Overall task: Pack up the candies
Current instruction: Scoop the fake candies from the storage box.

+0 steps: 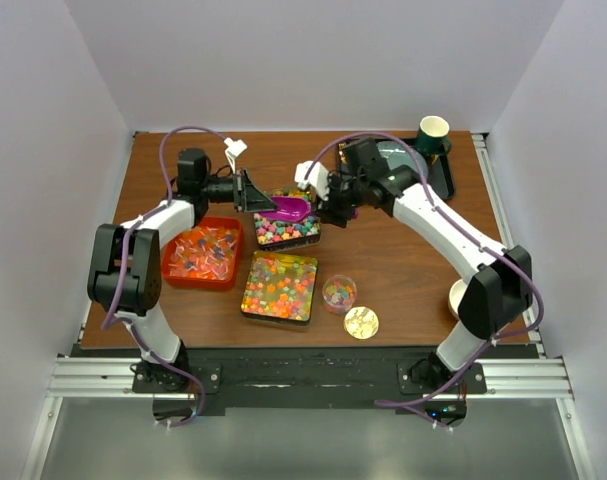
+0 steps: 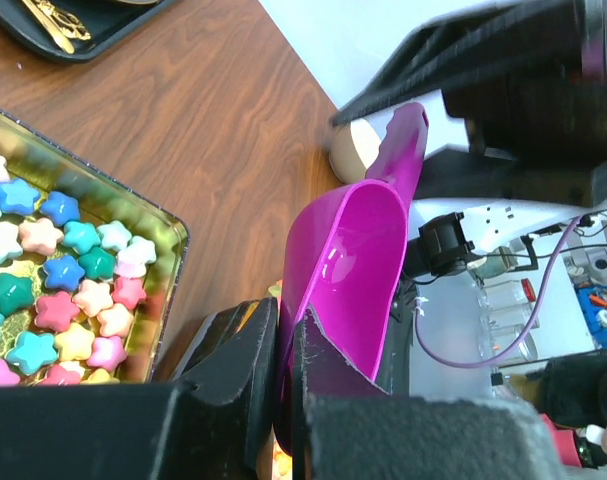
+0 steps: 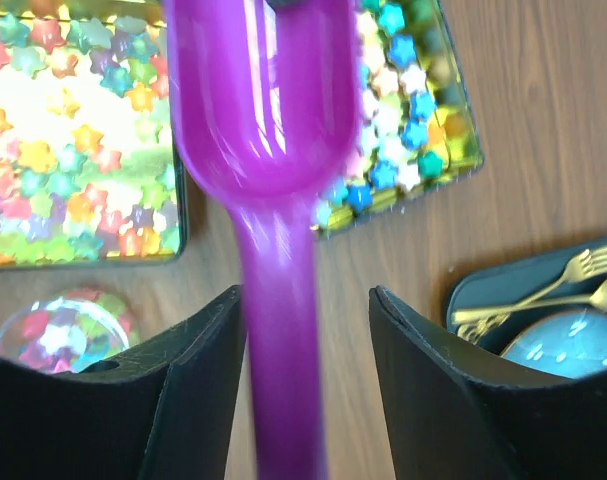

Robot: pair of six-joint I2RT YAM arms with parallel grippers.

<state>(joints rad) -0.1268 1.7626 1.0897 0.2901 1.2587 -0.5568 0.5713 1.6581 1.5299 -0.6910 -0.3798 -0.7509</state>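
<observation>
A magenta scoop (image 1: 293, 209) hangs over the tray of pastel star candies (image 1: 287, 231). My left gripper (image 1: 251, 192) is shut on the rim of the scoop's bowl (image 2: 348, 270), with both fingers (image 2: 245, 360) pinching the thin wall. My right gripper (image 1: 328, 207) stands open around the scoop's handle (image 3: 283, 340). The handle lies against one finger, with a wide gap to the other finger (image 3: 413, 350). The scoop's bowl looks empty. A second tray of mixed bright candies (image 1: 280, 286) sits nearer the front, with a small round tub of candies (image 1: 338, 293) beside it.
A red tray (image 1: 202, 253) with wrapped sweets sits at the left. A gold lid (image 1: 361, 322) lies near the front edge. A black tray (image 1: 423, 165) with a plate, gold cutlery (image 3: 543, 300) and a green cup (image 1: 433, 133) stands at the back right. A white cup (image 1: 459, 298) is by the right arm.
</observation>
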